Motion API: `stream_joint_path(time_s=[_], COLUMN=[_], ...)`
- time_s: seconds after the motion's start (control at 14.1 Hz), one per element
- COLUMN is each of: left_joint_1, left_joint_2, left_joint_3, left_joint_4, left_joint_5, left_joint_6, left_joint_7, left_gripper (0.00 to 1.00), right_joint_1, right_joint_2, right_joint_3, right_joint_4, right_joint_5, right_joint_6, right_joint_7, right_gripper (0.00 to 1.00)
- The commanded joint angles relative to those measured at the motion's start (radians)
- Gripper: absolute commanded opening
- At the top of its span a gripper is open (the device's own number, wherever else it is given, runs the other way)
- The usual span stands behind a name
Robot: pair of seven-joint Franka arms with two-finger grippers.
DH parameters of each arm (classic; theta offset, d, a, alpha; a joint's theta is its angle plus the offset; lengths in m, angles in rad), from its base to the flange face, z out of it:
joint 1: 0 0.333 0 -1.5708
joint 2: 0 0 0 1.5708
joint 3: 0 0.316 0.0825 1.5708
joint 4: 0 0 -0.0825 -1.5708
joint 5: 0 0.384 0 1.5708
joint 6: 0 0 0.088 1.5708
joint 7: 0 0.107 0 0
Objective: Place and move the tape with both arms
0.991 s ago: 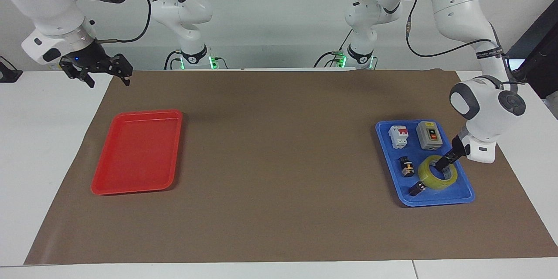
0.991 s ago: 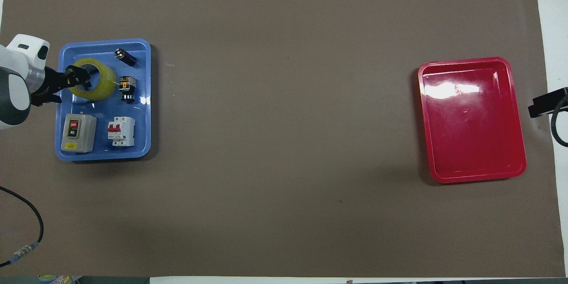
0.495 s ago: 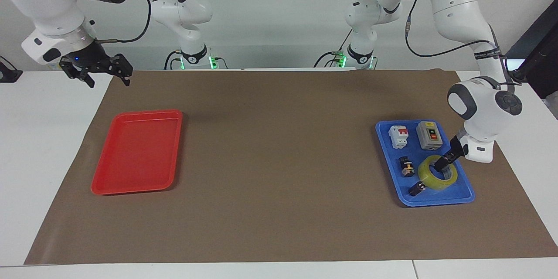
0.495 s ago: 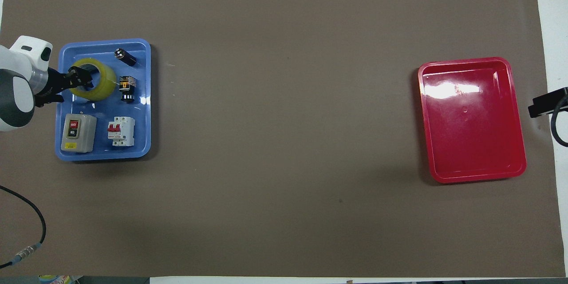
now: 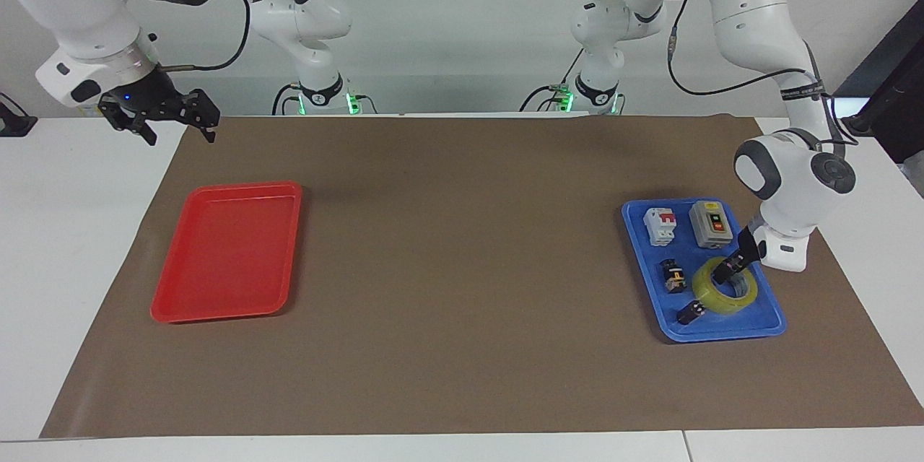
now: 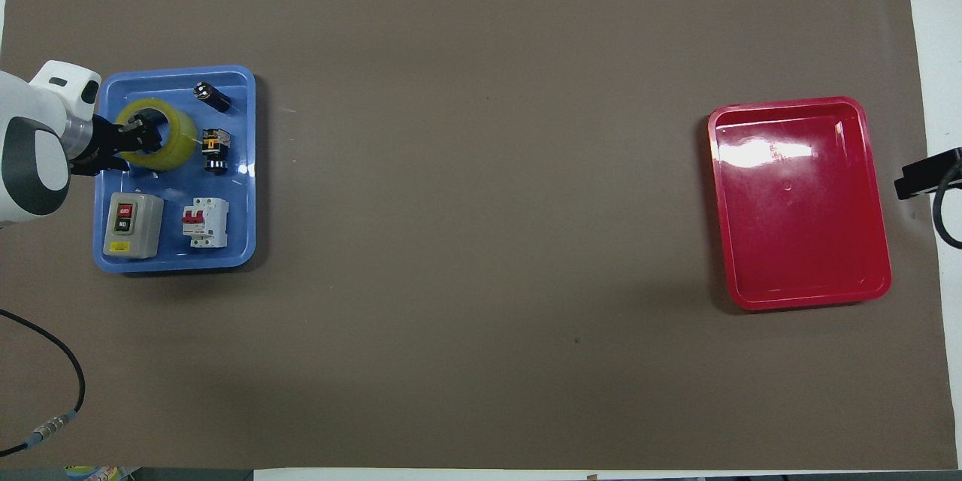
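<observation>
The tape (image 5: 738,296) is a yellow translucent ring lying flat in the blue tray (image 5: 722,333) at the left arm's end of the table; it also shows in the overhead view (image 6: 177,144). My left gripper (image 5: 725,273) is down at the tape's rim, open, with one finger inside the ring's hole and the other outside it (image 6: 129,144). My right gripper (image 5: 162,115) is open and empty, held up over the white table edge by the red tray (image 5: 224,253), where that arm waits.
The blue tray (image 6: 174,260) also holds a grey switch box (image 5: 711,224), a white circuit breaker (image 5: 659,225) and two small black parts (image 5: 673,276) beside the tape. The red tray (image 6: 800,203) lies empty at the right arm's end. A brown mat covers the table.
My left gripper has slid a little further onto the tape, its finger now deeper in the ring's hole. The tape and the right arm have not moved.
</observation>
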Motion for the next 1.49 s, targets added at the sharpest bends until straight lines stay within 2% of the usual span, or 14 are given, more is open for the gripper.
stream_joint_path(time_s=[0.0, 0.14, 0.35, 0.5, 0.71, 0.92, 1.34, 1.42], left_joint_1=[-0.005, -0.003, 0.004, -0.011, -0.114, -0.276, -0.587, -0.626], left_joint_2=[-0.03, -0.099, -0.211, -0.241, -0.249, -0.232, -0.171, -0.138], left_joint_3=[0.006, 0.006, 0.006, 0.005, 0.0, 0.003, 0.003, 0.003], left_joint_4=[-0.024, -0.03, -0.022, -0.021, -0.061, -0.088, -0.047, -0.015], left_joint_5=[-0.001, -0.001, -0.001, -0.001, 0.0, 0.002, 0.054, 0.054], left_joint_6=[0.022, 0.001, -0.111, -0.139, -0.134, -0.133, -0.116, -0.126], left_joint_7=[-0.006, -0.001, 0.002, 0.0, -0.003, -0.021, -0.397, -0.435], left_gripper=[0.0, 0.0, 0.0, 0.0, 0.0, 0.0, 0.0, 0.0], right_joint_1=[-0.004, -0.004, -0.004, -0.004, -0.004, -0.004, -0.004, -0.004], right_joint_2=[-0.007, -0.007, -0.007, -0.007, -0.007, -0.007, -0.007, -0.007], right_joint_3=[0.005, 0.005, 0.003, 0.003, 0.005, 0.005, 0.005, 0.005], right_joint_4=[-0.001, -0.001, -0.001, -0.001, -0.001, -0.001, -0.003, -0.001], right_joint_5=[0.005, 0.005, 0.005, 0.005, 0.005, 0.005, 0.005, 0.005], right_joint_6=[0.0, 0.0, 0.0, -0.001, 0.0, 0.0, -0.001, 0.0], right_joint_7=[-0.005, -0.005, -0.004, -0.004, -0.005, -0.004, -0.005, -0.004], right_gripper=[1.0, 1.0, 1.0, 1.0, 1.0, 1.0, 1.0, 1.0])
